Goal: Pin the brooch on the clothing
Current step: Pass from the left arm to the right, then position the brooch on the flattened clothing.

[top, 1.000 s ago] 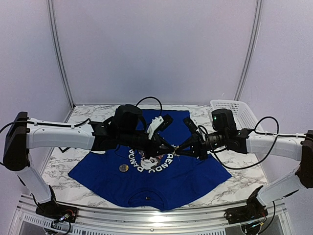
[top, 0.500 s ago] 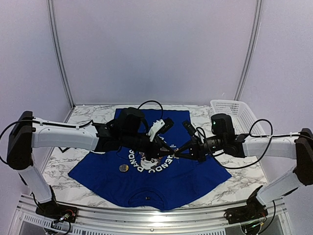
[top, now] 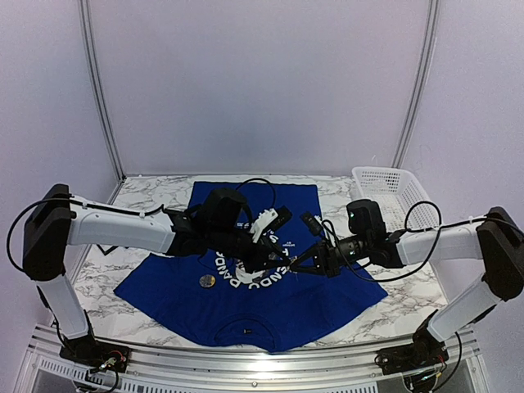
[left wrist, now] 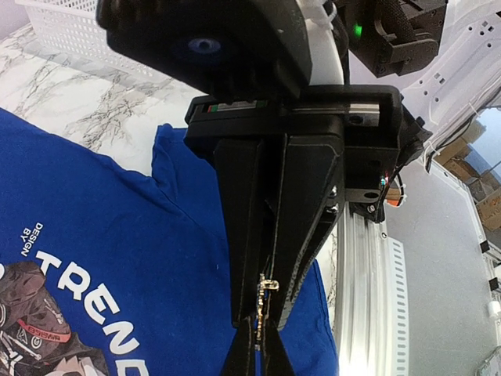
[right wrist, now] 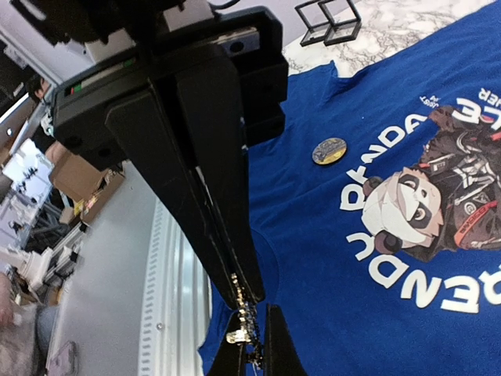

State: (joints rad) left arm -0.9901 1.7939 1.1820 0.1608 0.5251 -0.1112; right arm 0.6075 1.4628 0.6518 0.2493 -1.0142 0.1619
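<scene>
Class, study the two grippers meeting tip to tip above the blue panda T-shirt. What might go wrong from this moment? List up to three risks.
1. The small gold piece sits only at the very tips of the left gripper; a slight slip may drop it onto the T-shirt.
2. The right gripper meets it tip to tip, so a misjudged move could knock the two together.
3. The T-shirt lies flat and unheld; pushing down may bunch it.
</scene>
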